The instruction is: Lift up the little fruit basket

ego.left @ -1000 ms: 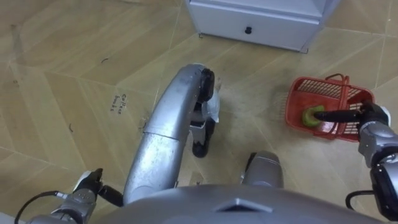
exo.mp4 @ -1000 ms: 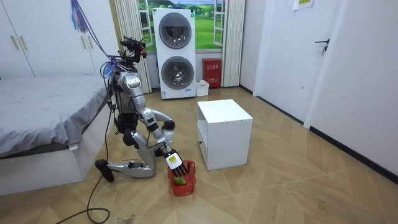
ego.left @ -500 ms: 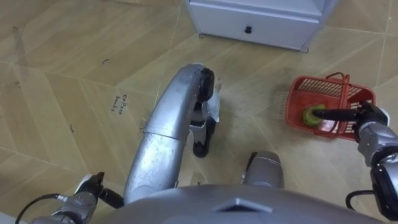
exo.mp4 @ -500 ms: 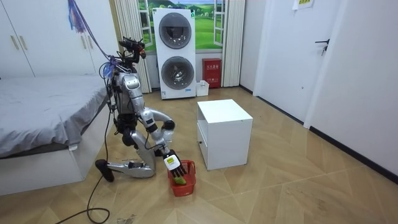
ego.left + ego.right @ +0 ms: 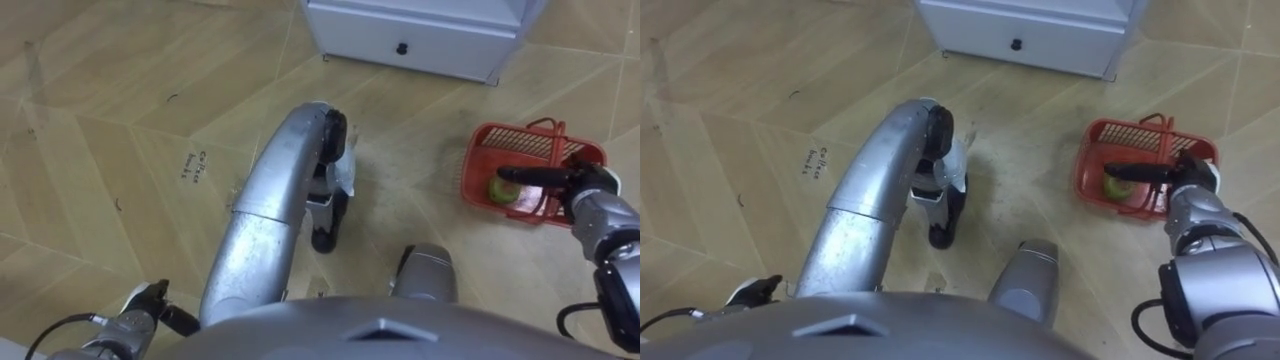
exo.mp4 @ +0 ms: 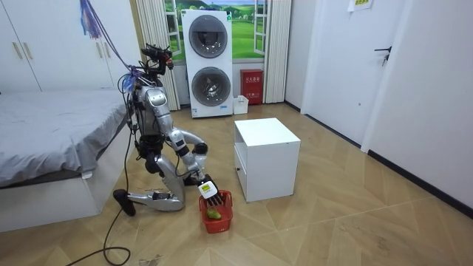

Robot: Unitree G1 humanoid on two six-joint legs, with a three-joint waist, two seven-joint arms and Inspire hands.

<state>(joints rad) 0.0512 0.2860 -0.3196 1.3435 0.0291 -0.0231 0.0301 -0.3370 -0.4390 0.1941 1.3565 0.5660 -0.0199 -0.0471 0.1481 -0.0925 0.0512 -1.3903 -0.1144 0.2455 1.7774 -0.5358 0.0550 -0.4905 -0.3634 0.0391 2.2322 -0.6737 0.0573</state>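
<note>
On the wooden floor [image 5: 120,90], beside the white cabinet [image 5: 420,30], the red fruit basket [image 5: 478,160] is standing with a green fruit [image 5: 500,189] inside. The right hand [image 5: 585,185] has been raised a little over it, fingers straight and nothing gripped, so the handle [image 5: 545,124] is not yet taken. The left hand [image 5: 148,298], low at the side, is open and empty.

Home interior: bedroom with laundry corner.
Bed [image 6: 52,125], white wardrobe [image 6: 37,44], stacked washing machines [image 6: 207,63], curtains [image 6: 275,52], low white cabinet [image 6: 266,159], herringbone wood floor [image 6: 355,222].
</note>
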